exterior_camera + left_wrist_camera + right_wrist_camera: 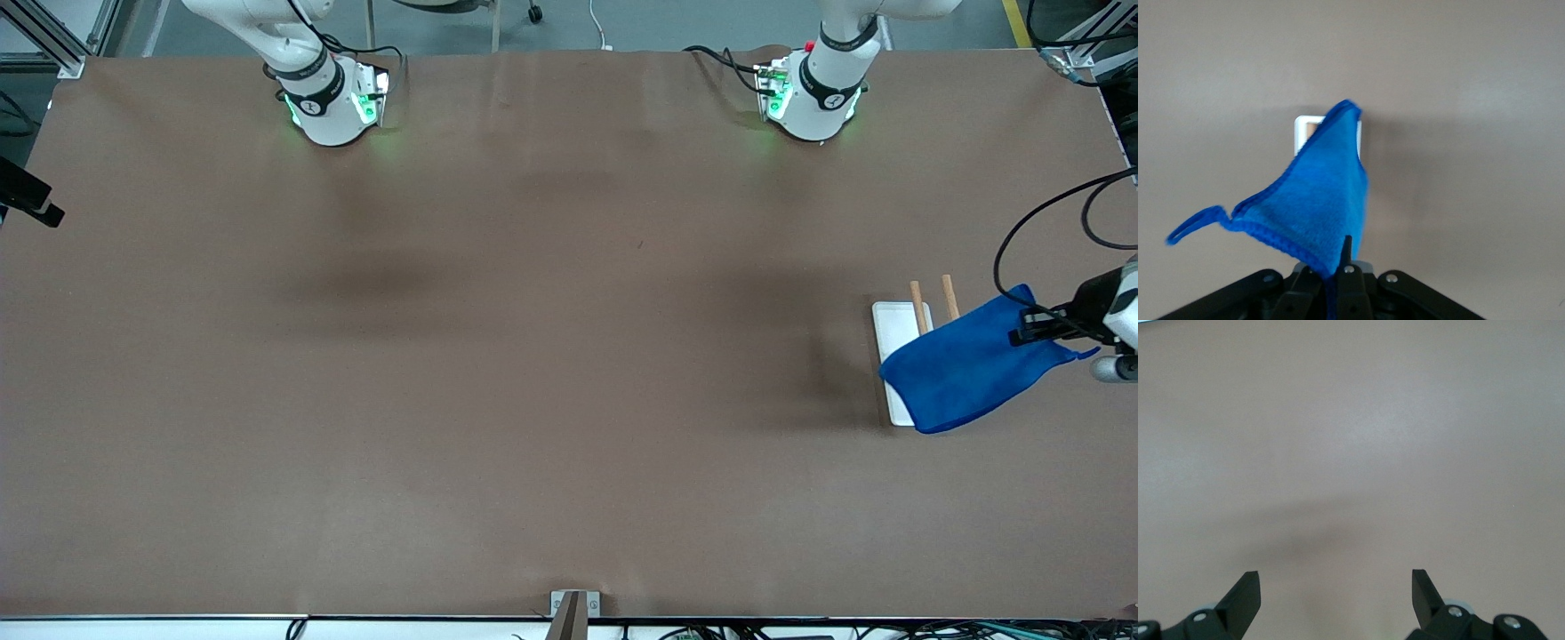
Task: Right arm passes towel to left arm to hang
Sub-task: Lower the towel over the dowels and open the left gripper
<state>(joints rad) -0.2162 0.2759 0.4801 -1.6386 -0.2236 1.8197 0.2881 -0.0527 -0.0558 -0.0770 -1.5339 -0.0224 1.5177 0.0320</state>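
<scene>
While the left gripper (1022, 336) clamps one towel (965, 369) over a white tray (889, 320) with two pegs (917, 302) at the table's (533, 356) left-arm edge, right gripper (1336, 593) spread wide, empty, waiting.

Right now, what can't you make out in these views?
- Rack: front view, towel covers most of it; only its white base and two wooden posts show.
- Left arm: front view, frame edge cuts it off past the left pincer.
- Right pincer: partly cut off at the left edge of front view; right wrist view shows only bare table, so its exact position is unknown.
</scene>
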